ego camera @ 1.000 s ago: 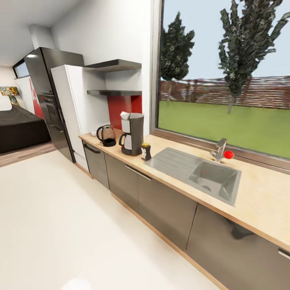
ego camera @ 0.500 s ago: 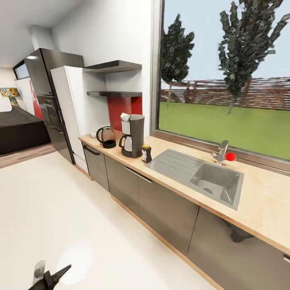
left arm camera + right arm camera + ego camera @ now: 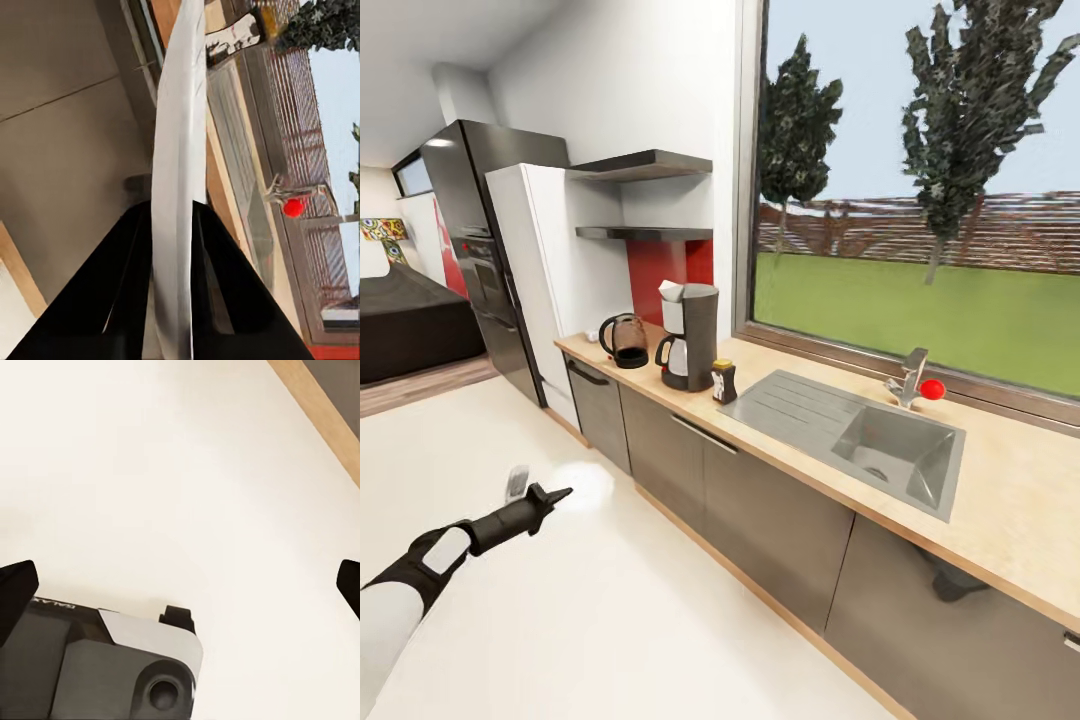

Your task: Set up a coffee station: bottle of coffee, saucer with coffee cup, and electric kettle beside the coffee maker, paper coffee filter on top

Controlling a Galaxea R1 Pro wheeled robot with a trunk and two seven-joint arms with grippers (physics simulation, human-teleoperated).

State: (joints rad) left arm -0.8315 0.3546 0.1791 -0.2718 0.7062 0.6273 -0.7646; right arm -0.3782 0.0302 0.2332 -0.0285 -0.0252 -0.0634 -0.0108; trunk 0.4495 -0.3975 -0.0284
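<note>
Raised left end effector (image 3: 538, 494), thin white saucer (image 3: 178, 187)

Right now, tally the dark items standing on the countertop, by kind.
electric kettle: 1
coffee maker: 1
bottle of coffee: 1
Total: 3

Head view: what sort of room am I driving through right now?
A home kitchen, by the look of it: a long kitchen countertop with a steel sink under a big window, a coffee maker and electric kettle on it, and a white fridge at the end.
</note>
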